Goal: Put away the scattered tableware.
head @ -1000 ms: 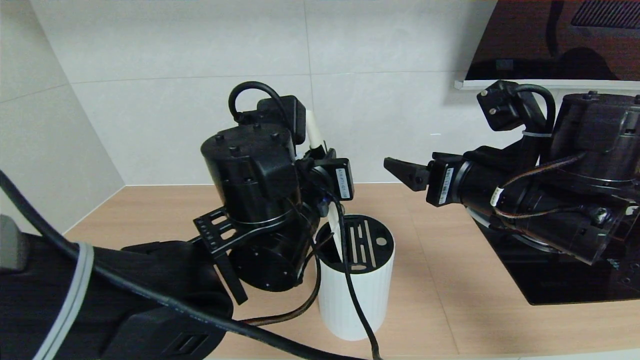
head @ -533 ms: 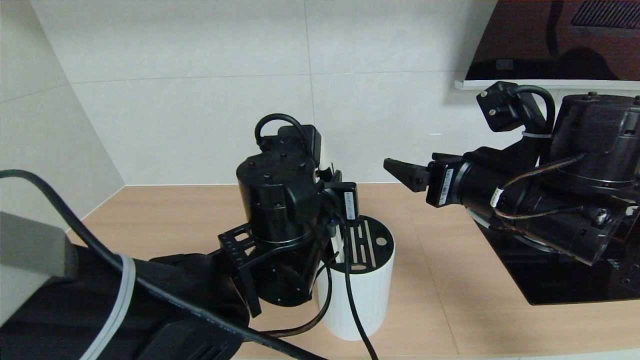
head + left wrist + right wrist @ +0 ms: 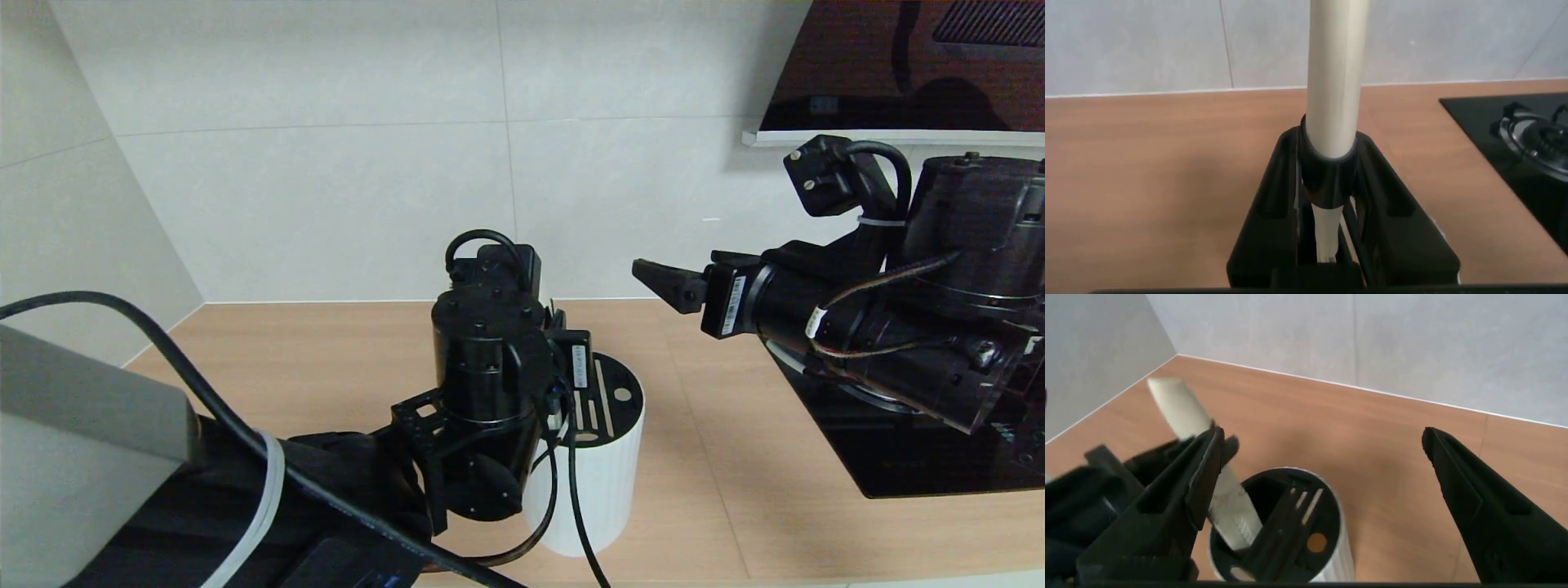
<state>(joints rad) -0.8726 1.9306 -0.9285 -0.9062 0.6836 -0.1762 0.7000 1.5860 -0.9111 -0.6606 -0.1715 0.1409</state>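
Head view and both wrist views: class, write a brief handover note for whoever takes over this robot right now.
Left hand: shut on the cream-handled utensil, directly over the white holder on the counter.
Right hand: open, empty, above the counter to the holder's right.
Done: the utensil's lower end is in the holder's slotted top.
To do: seat it fully, then release.

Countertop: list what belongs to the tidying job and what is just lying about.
Job: cream utensil, held in the left gripper, at the white slotted holder; right gripper, open.
Just there: stovetop, range hood, countertop.
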